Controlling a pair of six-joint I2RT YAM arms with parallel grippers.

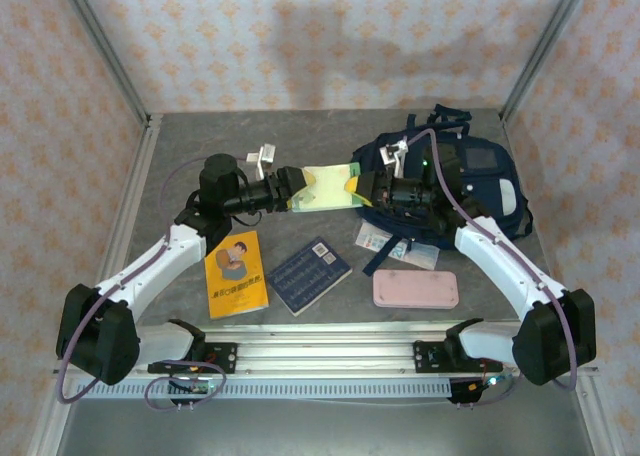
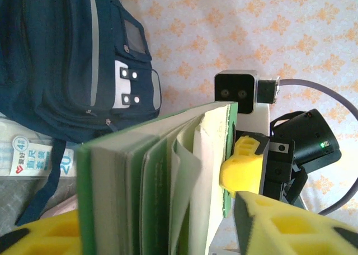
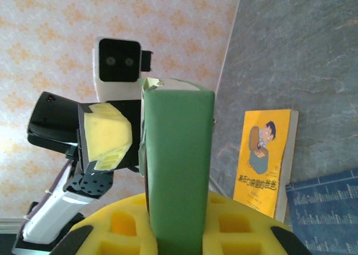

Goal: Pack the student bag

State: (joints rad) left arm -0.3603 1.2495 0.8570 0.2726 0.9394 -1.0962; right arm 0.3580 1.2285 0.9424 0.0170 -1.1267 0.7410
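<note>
A grey table is enclosed by walls papered in an orange motif; the student bag is laid at its far right, behind the right arm. A green book is held in the air between the two arms, just left of the bag; the left gripper is closing around one end and the right gripper is closed on the other. A handover is judged to be in hand; next, the right jaws would have to be released so that the left arm can take the book. The bag's opening is hidden, so its contents cannot be told; an orange book, a navy book, a pink case and some packets are seen lying unpacked on the table.
</note>
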